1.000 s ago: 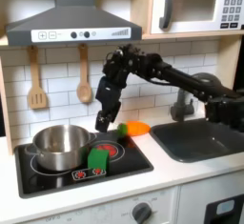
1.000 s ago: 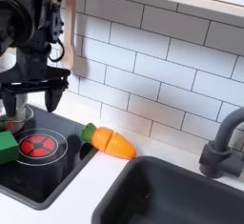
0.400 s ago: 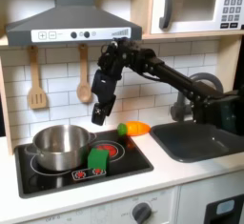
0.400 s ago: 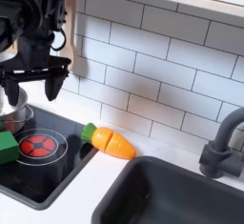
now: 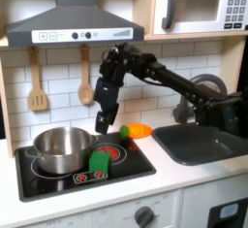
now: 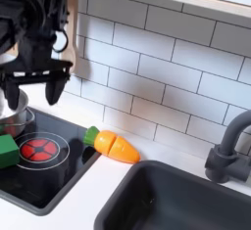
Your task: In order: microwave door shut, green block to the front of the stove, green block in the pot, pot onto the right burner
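Two steps look settled as things lie: the microwave door point(image 5: 194, 8) sits flush and closed, and the green block point(image 5: 99, 160) rests at the front part of the stove point(image 5: 136, 163), so your job in hand, as I judge it, is to pick that block up and put it in the pot point(image 5: 62, 147).

Your gripper point(image 5: 102, 119) hangs in the air with nothing between its fingers; in the second exterior view the gripper point(image 6: 37, 89) shows its jaws spread wide, with the two fingertips point(image 6: 68, 90) well apart. The block lies below the jaws and toward the front, near the red burner ring point(image 6: 40, 149).

Come forward until the block is straight under the gap, then drop plumb. Keep the jaws spread until they straddle the block, and close across two flat faces, not corner to corner. Lift well clear before you cross to the pot, since its rim stands higher than the block. The orange toy vegetable point(image 6: 112, 145) lies apart from your path; leave it alone.

As for the block itself: small, bright green, cube-like, far smaller than the pot, resting flat on the glossy black cooktop. It looks rigid and light, so a modest squeeze should hold it.
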